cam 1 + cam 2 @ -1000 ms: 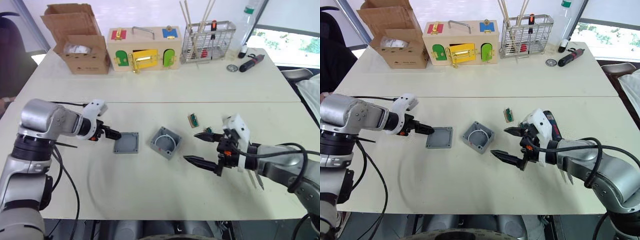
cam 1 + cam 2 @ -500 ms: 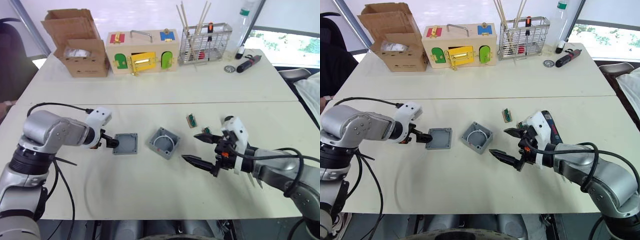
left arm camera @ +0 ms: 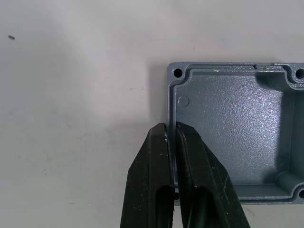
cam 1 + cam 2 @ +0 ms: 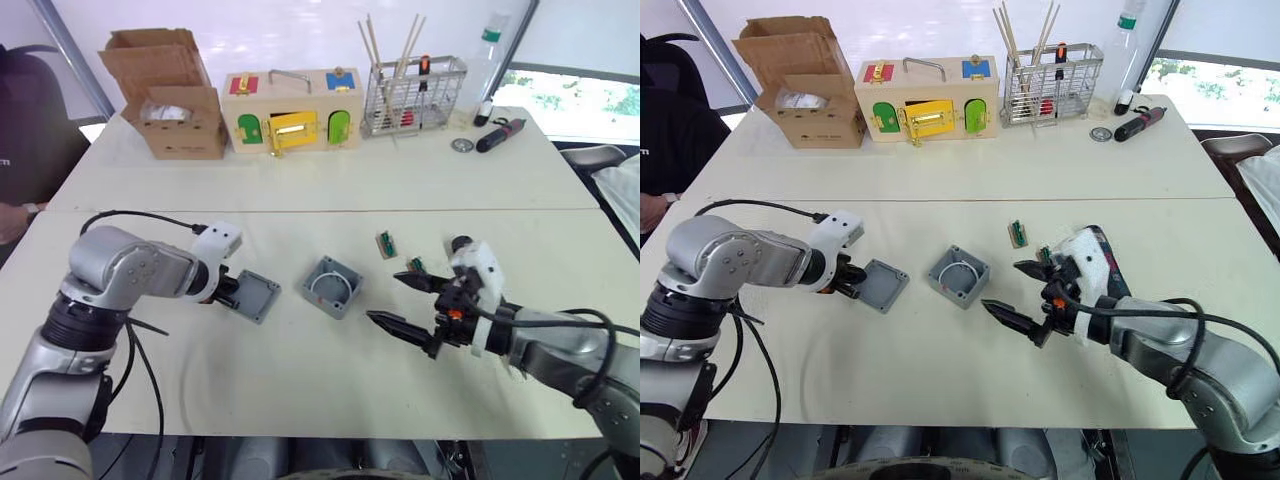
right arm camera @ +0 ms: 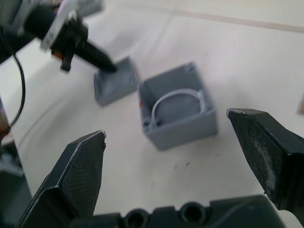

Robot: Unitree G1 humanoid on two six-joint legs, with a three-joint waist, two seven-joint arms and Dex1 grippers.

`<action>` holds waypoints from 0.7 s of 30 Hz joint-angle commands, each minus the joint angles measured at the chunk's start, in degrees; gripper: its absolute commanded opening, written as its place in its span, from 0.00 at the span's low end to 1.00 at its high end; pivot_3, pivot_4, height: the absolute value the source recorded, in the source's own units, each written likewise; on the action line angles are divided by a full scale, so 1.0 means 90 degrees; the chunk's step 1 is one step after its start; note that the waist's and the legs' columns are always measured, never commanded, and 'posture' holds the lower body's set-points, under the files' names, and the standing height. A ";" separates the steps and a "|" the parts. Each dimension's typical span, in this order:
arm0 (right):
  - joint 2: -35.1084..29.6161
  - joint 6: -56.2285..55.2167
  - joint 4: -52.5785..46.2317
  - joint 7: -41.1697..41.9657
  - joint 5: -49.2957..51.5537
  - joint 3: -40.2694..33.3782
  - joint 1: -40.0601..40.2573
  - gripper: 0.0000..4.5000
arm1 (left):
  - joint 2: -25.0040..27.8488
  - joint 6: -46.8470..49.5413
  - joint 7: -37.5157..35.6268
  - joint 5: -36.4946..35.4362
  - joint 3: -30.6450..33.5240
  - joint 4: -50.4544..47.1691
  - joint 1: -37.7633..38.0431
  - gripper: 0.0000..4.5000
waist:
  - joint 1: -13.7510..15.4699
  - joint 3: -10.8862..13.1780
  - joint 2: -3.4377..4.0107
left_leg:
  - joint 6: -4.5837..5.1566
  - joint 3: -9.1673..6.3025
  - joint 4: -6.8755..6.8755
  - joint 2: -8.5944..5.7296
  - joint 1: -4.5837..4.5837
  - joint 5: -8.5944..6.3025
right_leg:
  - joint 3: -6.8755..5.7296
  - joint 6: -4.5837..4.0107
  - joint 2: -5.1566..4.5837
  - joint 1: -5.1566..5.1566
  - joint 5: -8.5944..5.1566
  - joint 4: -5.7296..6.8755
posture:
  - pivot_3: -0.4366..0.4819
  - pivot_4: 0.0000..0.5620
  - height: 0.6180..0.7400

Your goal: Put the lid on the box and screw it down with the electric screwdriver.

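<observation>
Pinching one rim of the flat square grey plastic lid (image 3: 232,137), the left gripper (image 3: 172,137) has its fingers nearly closed on it. Ahead of the right gripper (image 4: 412,304), spread wide and empty, sits the deep grey plastic box (image 4: 332,286), uncovered. Seating and screwing remain; the dark electric screwdriver (image 4: 502,133) lies close beside the right gripper.

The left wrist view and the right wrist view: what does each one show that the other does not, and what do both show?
Left wrist view alone: how the left end effector pinches the rim of the lid, one finger on each side of it, plus the lid's corner screw holes.

Right wrist view alone: the open box with a pale ring inside, and the right end effector spread wide before it.

Both: the lid on the table, held by the left end effector.
</observation>
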 commanded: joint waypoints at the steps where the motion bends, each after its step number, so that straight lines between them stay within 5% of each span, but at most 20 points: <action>1: 0.0038 -0.0126 0.0332 -0.0286 0.1178 -0.0726 -0.0658 1.00 | 0.0302 -0.1427 -0.1073 0.0535 0.0303 0.0162 -0.0617 0.01 | -0.0015 0.0033 -0.0045 | -0.0003 -0.0001 0.0001 0.0001 -0.0007 0.0002 | 0.0000 -0.0001 0.0002 -0.0010 0.0001 0.0003 | 0.48 0.27 1.00; 6: 0.0819 -0.0111 0.1000 -0.1287 0.1495 0.0053 -0.1989 1.00 | -0.0200 -0.4172 -0.2314 0.1064 0.1038 0.0812 -0.1059 0.01 | -0.0026 0.0043 -0.0061 | -0.0023 0.0004 -0.0015 0.0006 -0.0045 0.0012 | -0.0003 -0.0002 -0.0004 -0.0047 0.0001 -0.0026 | 0.48 0.27 1.00; 12: 0.1728 -0.0223 0.1920 -0.1765 0.0608 0.0926 -0.3071 1.00 | -0.1181 -0.5196 -0.3161 0.1149 0.1335 0.1125 -0.0914 0.01 | -0.0052 0.0039 -0.0058 | -0.0033 0.0020 0.0005 0.0002 -0.0158 0.0018 | 0.0000 0.0001 -0.0014 -0.0163 0.0003 -0.0013 | 0.48 0.27 1.00; 21: 0.2463 -0.0078 0.2665 -0.2383 0.0216 0.0944 -0.3832 1.00 | -0.1973 -0.5995 -0.3183 0.1949 0.1036 0.1045 -0.0869 0.01 | -0.0079 0.0039 -0.0058 | -0.0042 0.0020 0.0022 0.0001 -0.0214 0.0024 | -0.0002 0.0002 -0.0013 -0.0226 0.0005 0.0019 | 0.48 0.27 1.00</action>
